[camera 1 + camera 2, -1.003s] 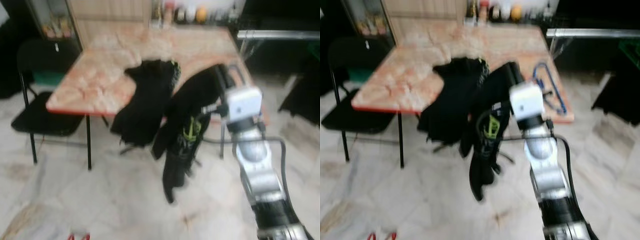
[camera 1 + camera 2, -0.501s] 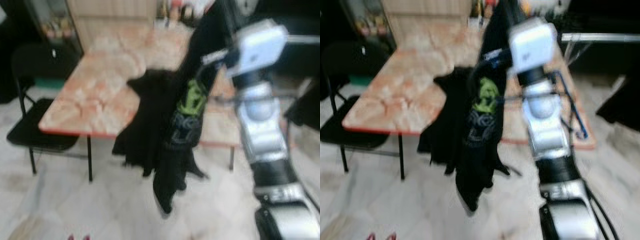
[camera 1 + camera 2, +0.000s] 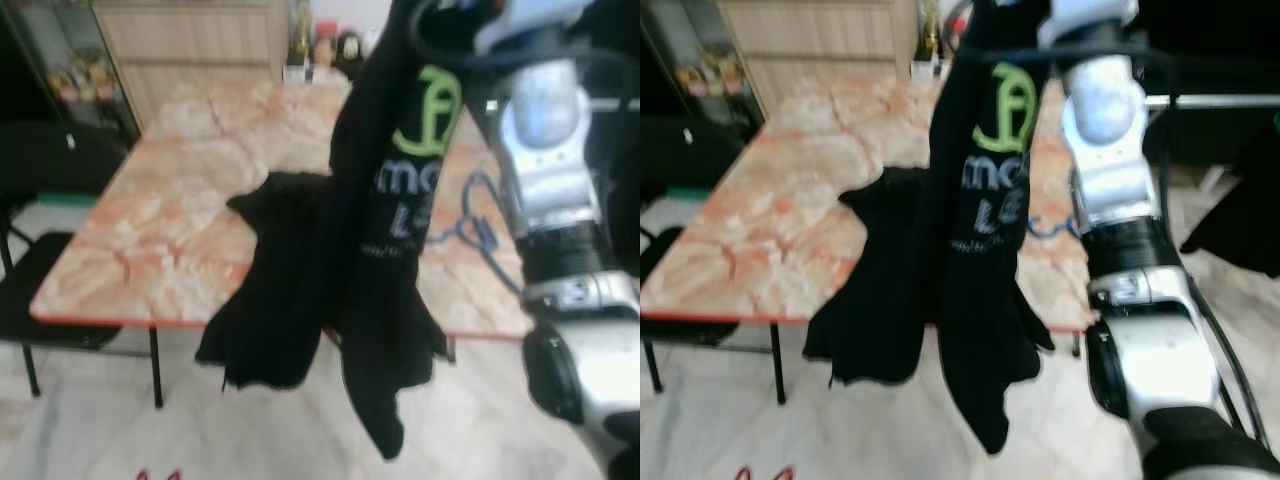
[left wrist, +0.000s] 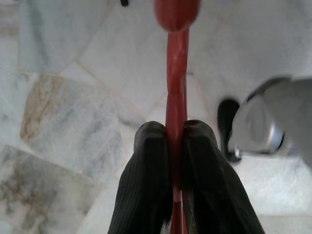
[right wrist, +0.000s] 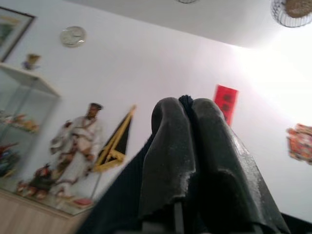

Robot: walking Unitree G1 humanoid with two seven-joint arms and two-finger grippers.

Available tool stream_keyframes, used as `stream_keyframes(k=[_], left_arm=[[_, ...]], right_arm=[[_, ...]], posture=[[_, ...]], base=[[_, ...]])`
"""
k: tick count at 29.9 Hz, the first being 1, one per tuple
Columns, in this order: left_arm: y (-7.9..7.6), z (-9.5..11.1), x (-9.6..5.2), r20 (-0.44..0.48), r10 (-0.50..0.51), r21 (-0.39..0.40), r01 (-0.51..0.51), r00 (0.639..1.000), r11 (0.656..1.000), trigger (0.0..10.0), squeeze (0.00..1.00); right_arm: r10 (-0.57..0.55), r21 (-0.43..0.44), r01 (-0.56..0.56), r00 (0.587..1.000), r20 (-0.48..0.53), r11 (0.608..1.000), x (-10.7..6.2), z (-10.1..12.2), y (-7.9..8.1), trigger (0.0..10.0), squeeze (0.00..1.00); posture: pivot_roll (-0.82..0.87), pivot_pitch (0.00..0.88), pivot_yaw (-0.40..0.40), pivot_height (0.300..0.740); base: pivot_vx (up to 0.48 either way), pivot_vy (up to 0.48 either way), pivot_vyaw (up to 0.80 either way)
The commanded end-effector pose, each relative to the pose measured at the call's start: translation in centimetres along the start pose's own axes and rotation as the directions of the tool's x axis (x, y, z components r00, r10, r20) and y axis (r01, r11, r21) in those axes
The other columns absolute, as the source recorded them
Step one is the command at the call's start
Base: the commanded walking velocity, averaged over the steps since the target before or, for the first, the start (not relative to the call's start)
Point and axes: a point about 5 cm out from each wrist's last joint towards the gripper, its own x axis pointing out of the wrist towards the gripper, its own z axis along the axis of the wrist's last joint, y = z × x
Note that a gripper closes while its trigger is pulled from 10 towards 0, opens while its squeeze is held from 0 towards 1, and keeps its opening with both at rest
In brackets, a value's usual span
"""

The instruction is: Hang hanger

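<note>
Room with pale marble floor [image 3: 90, 420] and orange marbled table [image 3: 160, 240].
Black folding chair [image 3: 40, 290] beside table, wooden cabinet [image 3: 190, 35] behind, bottles [image 3: 320, 45] at far table edge; white wall [image 5: 146, 63] with round clock [image 5: 73, 36], red hanging [image 5: 225, 102].

- Black printed shirt [image 3: 400, 250] hanging in front of the marble-patterned table [image 3: 170, 230].
- Second black garment [image 3: 270, 290] draped over the table's near edge, left of the shirt.
- Black folding chair [image 3: 40, 240] left of the table.
- Bottles [image 3: 320, 45] at the table's far end.

Black shirt [image 3: 385, 250] (green print) hangs before marble table [image 3: 180, 230].
</note>
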Motion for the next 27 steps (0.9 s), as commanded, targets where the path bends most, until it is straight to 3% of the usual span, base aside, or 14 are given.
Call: stream_keyframes(k=[1, 14, 16, 20, 22, 23, 24, 27], left_arm=[[0.8, -0.7, -0.3, -0.030, 0.021, 0.002, -0.021, 0.999, 1.000, 10.0, 0.00], [0.8, -1.0, -0.4, -0.041, 0.006, 0.006, -0.006, 0.999, 1.000, 10.0, 0.00], [0.8, -1.1, -0.4, -0.043, -0.004, 0.003, 0.005, 0.999, 1.000, 10.0, 0.00], [0.7, -1.2, -0.4, -0.045, -0.008, -0.003, 0.008, 0.999, 1.000, 10.0, 0.00], [0.7, -1.4, -0.5, -0.049, -0.013, 0.002, 0.013, 0.999, 1.000, 10.0, 0.00], [0.7, -1.4, -0.5, -0.049, -0.013, 0.002, 0.013, 0.999, 1.000, 10.0, 0.00], [0.6, -1.5, -0.6, -0.053, -0.015, 0.005, 0.015, 0.998, 1.000, 10.0, 0.00], [0.6, -1.7, -0.6, -0.058, -0.014, 0.004, 0.014, 0.998, 1.000, 10.0, 0.00]], right_arm=[[0.006, 0.023, -0.007, 0.997, 0.076, 1.000, 1.2, 1.6, 0.5, 10.0, 0.00], [0.031, 0.000, -0.032, 0.998, 0.050, 1.000, 1.6, 0.3, 0.4, 10.0, 0.00], [0.080, 0.012, -0.079, 0.996, -0.037, 0.997, 0.0, -1.7, 1.5, 10.0, 0.00], [0.103, 0.026, -0.101, 0.991, -0.083, 0.995, -1.2, -2.8, 2.0, 10.0, 0.00], [0.130, 0.071, -0.121, 0.981, -0.141, 0.990, -3.5, -4.2, 2.7, 10.0, 0.00], [0.130, 0.071, -0.121, 0.981, -0.141, 0.990, -3.5, -4.2, 2.7, 10.0, 0.00], [0.173, 0.100, -0.155, 0.963, -0.208, 0.983, -5.8, -5.4, 3.5, 10.0, 0.00], [0.203, 0.149, -0.163, 0.929, -0.308, 0.975, -9.0, -7.1, 4.1, 10.0, 0.00]], posture=[[0.00, 0.054, -0.017, 0.740], [0.01, 0.056, -0.021, 0.740], [0.01, 0.058, -0.023, 0.740], [0.01, 0.060, -0.022, 0.740], [0.01, 0.063, -0.024, 0.740], [0.01, 0.063, -0.024, 0.740], [0.01, 0.065, -0.024, 0.740], [0.01, 0.067, -0.024, 0.740]], base=[[0.330, 0.000, 0.00], [0.323, 0.000, 0.00], [0.000, 0.000, 0.00], [0.000, 0.000, 0.00], [0.000, 0.000, 0.00], [0.000, 0.000, 0.00], [0.000, 0.000, 0.00], [0.000, 0.000, 0.00]])
